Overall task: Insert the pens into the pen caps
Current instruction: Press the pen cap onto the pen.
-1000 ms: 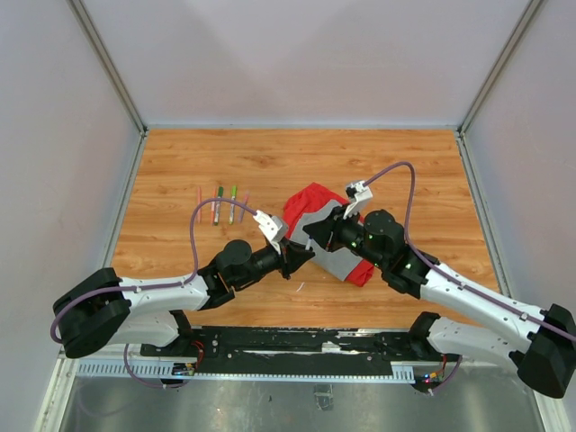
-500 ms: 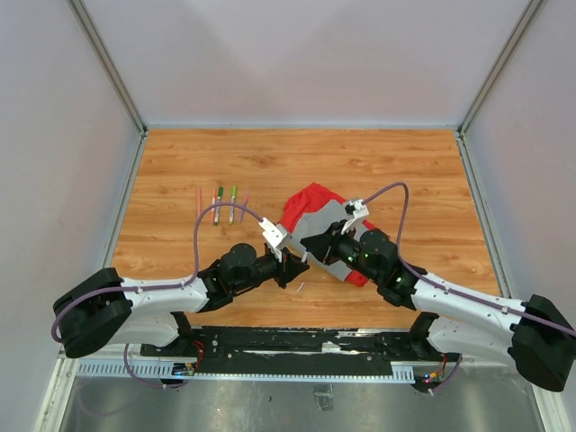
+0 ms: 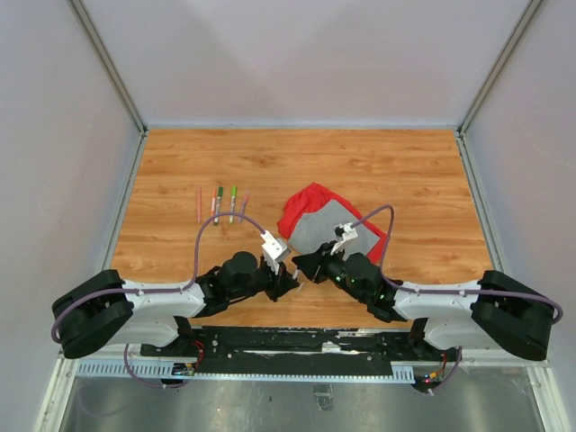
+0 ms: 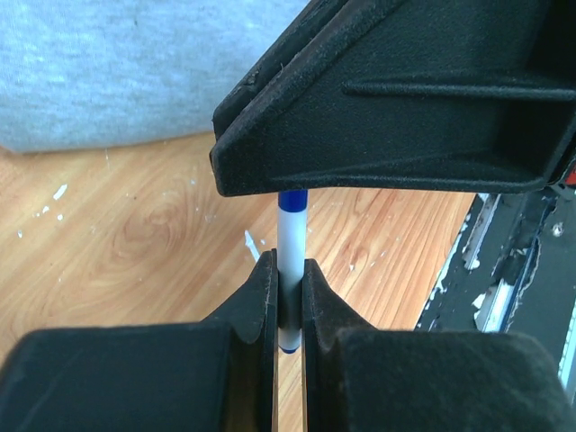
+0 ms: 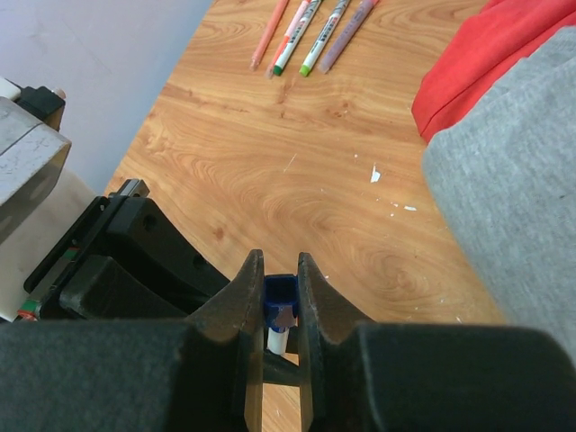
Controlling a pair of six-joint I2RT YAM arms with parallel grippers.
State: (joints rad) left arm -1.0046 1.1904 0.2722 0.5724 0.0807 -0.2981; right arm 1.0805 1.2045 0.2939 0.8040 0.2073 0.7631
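Observation:
My left gripper point(image 4: 288, 283) is shut on a white pen with blue ends point(image 4: 290, 243). Its far end runs up under the right gripper's black body. My right gripper point(image 5: 280, 279) is shut on a blue pen cap point(image 5: 280, 297), and the pen's white barrel point(image 5: 275, 340) shows just below the cap, seated in it. In the top view the two grippers point(image 3: 286, 273) point(image 3: 308, 266) meet tip to tip near the front middle of the table. Several other pens point(image 3: 220, 204) lie in a row at the back left; they also show in the right wrist view point(image 5: 310, 27).
A red-and-grey cloth point(image 3: 324, 225) lies just behind the right gripper; it shows in the right wrist view point(image 5: 504, 135) and the left wrist view point(image 4: 117, 63). The table's front edge and black rail point(image 3: 297, 342) lie close below the grippers.
Both grippers have moved toward the front of the table together. The right arm has folded low and drawn off the cloth.

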